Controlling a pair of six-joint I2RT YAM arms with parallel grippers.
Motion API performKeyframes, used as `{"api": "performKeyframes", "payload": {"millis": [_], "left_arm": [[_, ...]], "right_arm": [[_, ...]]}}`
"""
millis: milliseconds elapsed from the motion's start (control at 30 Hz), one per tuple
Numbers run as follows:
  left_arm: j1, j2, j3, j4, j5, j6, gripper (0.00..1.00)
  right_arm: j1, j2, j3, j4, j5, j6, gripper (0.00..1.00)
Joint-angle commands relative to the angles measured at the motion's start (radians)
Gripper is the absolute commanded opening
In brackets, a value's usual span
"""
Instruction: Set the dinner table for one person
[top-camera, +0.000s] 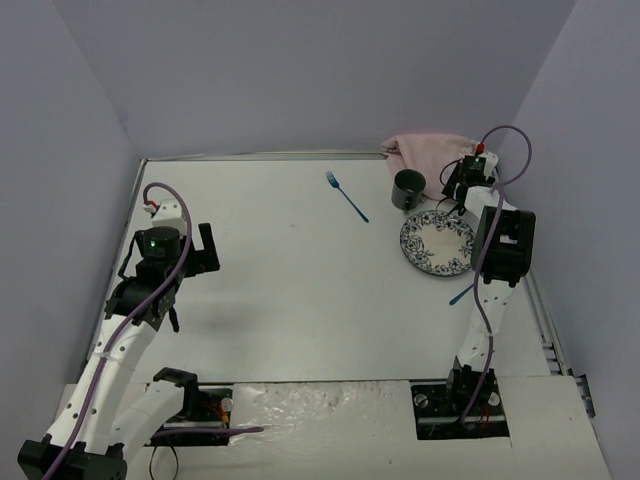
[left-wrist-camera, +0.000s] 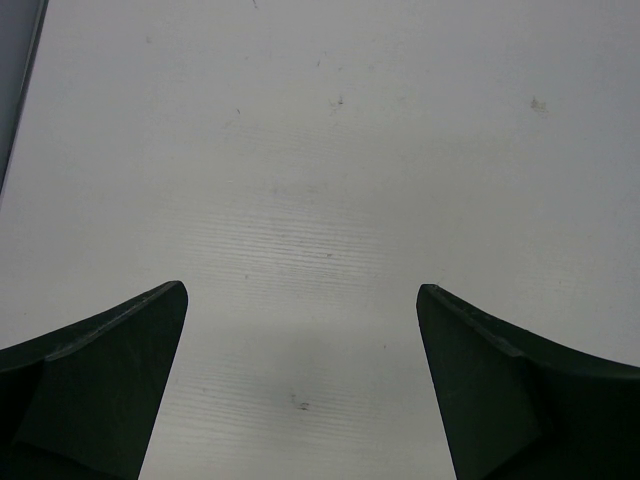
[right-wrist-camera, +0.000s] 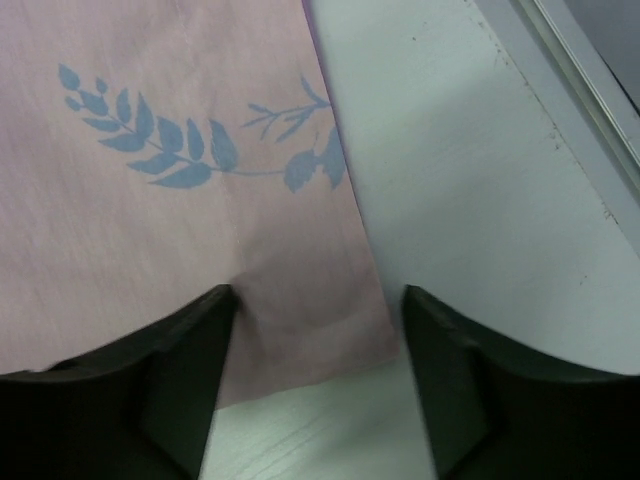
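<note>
The dinner table (top-camera: 300, 290) is white; cloth (right-wrist-camera: 120, 250) pink with blue leaf sprig; plate (top-camera: 437, 243) white with blue florals; fork (top-camera: 347, 196) blue; mug (top-camera: 407, 189) dark.

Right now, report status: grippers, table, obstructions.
Left gripper open over matte-white tabletop. Right gripper open, straddling corner of pink embroidered cloth. Dark mug, blue-patterned round plate close beside.

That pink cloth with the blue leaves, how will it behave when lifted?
The pink cloth looks thin and lies flat with a soft crease, so it is probably floppy: it should drape from one pinched edge. It is likely light, and it may slide on the smooth dinner table if pushed.
</note>
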Motion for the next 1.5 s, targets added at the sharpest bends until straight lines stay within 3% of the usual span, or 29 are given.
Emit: {"api": "performKeyframes", "payload": {"millis": [0, 133, 267, 533, 933, 1200, 1367, 1467], "left_arm": [[0.0, -0.003, 0.033, 0.028, -0.002, 0.007, 0.97], [0.0, -0.003, 0.033, 0.028, -0.003, 0.008, 0.97], [0.0, 0.0, 0.033, 0.027, -0.005, 0.009, 0.97], [0.001, 0.006, 0.034, 0.026, -0.002, 0.009, 0.97], [0.001, 0.003, 0.032, 0.027, 0.003, 0.007, 0.97], [0.0, 0.002, 0.03, 0.03, 0.01, 0.006, 0.97], [0.001, -0.005, 0.03, 0.027, 0.008, 0.007, 0.97], [0.0, -0.006, 0.03, 0.028, 0.011, 0.007, 0.97]], "right_arm": [[-0.01, 0.028, 0.007, -0.026, -0.035, 0.003, 0.49], [-0.011, 0.018, 0.039, -0.03, -0.049, -0.014, 0.19], [-0.011, -0.003, 0.085, -0.03, -0.064, -0.036, 0.0], [-0.005, -0.131, 0.229, 0.005, -0.053, -0.055, 0.0], [0.046, -0.174, 0.125, 0.144, -0.097, -0.023, 0.0], [0.151, -0.266, 0.072, 0.17, 0.132, -0.146, 0.0], [0.219, -0.307, 0.151, 0.176, 0.346, -0.176, 0.0], [0.246, -0.332, 0.206, 0.218, 0.389, -0.209, 0.0]]}}
